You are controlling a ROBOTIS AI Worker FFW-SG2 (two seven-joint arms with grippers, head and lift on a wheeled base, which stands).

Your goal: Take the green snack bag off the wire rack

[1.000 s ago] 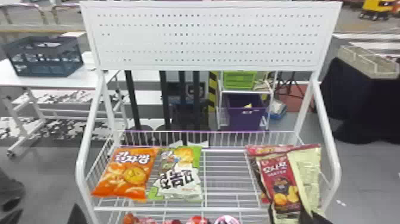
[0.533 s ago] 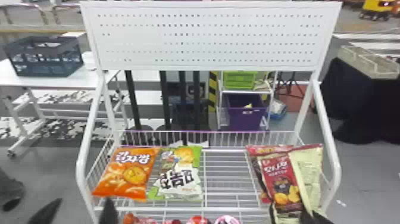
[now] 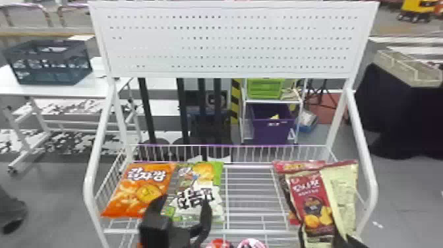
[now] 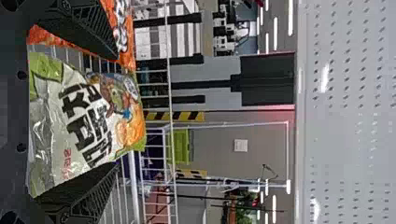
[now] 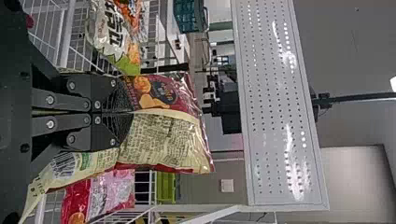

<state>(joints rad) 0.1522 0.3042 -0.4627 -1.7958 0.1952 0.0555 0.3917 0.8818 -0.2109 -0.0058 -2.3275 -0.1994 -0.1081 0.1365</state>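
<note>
Orange bag: the orange bag (image 3: 141, 188) lies beside the green one, partly behind one finger of the left gripper (image 3: 183, 201) in the head view.
Left jaws: parted, one on each side of the green snack bag (image 3: 194, 189); no closed grip is found.
Green snack bag: between the left jaws, lying on the wire rack (image 3: 115, 231), printed face showing. Whether either finger touches it cannot be told.
Right jaws: clenched on the maroon bag (image 5: 159, 121), its cream back and maroon front both showing beyond the fingertips of the right gripper (image 5: 125, 112).
Red-and-pink bag: the red-and-pink bag (image 5: 100, 196) is near the right jaws, outside their grip.
Work done: left gripper lined up on the green bag, in my judgement.
Work left: close the left jaws, lift the bag, carry it off the rack. Judged at an early stage, just short of the grasp.
Risk noted: the film looks soft and slick and may slip if pinched only at its edge; the nearby orange bag could be dragged along.
</note>
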